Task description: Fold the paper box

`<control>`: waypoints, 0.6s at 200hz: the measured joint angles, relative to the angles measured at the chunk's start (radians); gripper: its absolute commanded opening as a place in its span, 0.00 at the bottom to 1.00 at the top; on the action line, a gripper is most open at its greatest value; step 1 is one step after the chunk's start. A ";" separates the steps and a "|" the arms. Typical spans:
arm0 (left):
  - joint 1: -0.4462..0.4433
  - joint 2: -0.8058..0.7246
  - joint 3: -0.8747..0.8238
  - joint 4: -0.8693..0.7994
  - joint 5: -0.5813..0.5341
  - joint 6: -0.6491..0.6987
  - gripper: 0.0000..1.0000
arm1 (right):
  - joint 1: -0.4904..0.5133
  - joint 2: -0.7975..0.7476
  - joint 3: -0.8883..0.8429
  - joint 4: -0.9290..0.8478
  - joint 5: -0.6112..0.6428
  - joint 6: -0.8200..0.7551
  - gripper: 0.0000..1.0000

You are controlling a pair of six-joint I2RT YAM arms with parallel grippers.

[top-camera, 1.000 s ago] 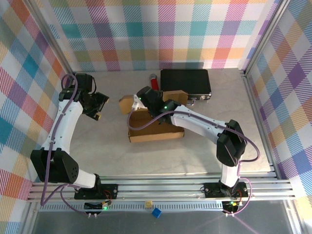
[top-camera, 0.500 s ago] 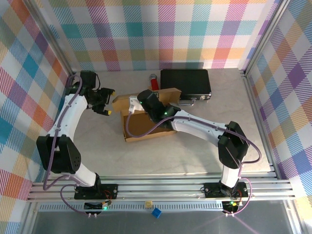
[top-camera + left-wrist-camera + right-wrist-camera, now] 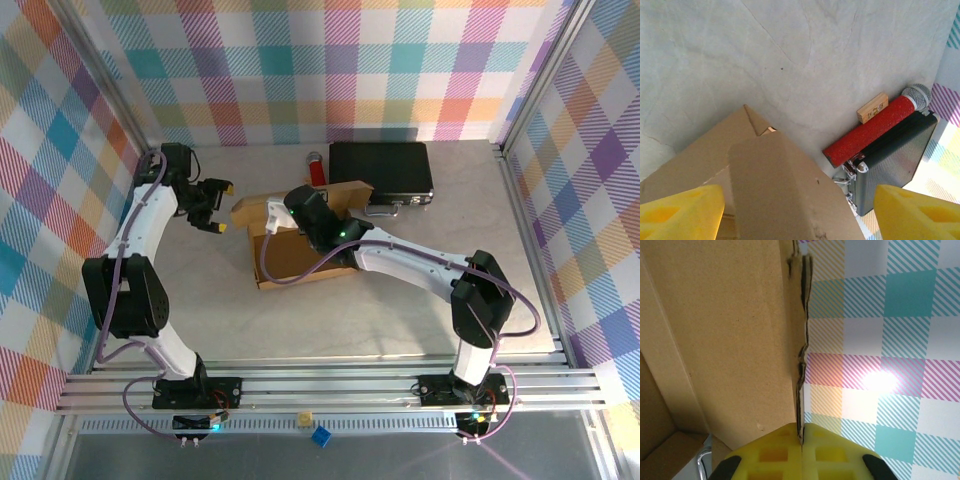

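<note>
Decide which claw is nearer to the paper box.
Right. The right claw is shut on a raised panel of the paper box; the left claw is open just beyond its left flap.

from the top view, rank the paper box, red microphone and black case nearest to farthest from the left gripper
From the left gripper:
1. paper box, its near flap just to the gripper's right.
2. red microphone, farther right, toward the back wall.
3. black case, beyond the microphone, rightmost of the three.
</note>
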 measured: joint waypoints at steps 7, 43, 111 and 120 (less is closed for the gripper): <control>0.000 0.002 -0.004 0.012 0.010 -0.005 0.77 | 0.003 0.000 0.000 0.000 0.000 0.000 0.00; -0.005 0.003 -0.012 0.056 0.051 -0.026 0.73 | 0.013 0.000 0.000 0.000 0.000 0.002 0.00; -0.050 -0.003 -0.068 0.095 0.098 -0.053 0.76 | 0.014 0.000 0.000 -0.017 0.001 0.036 0.00; -0.052 -0.011 -0.087 0.089 0.097 -0.056 0.77 | 0.014 0.001 0.000 -0.022 0.001 0.039 0.00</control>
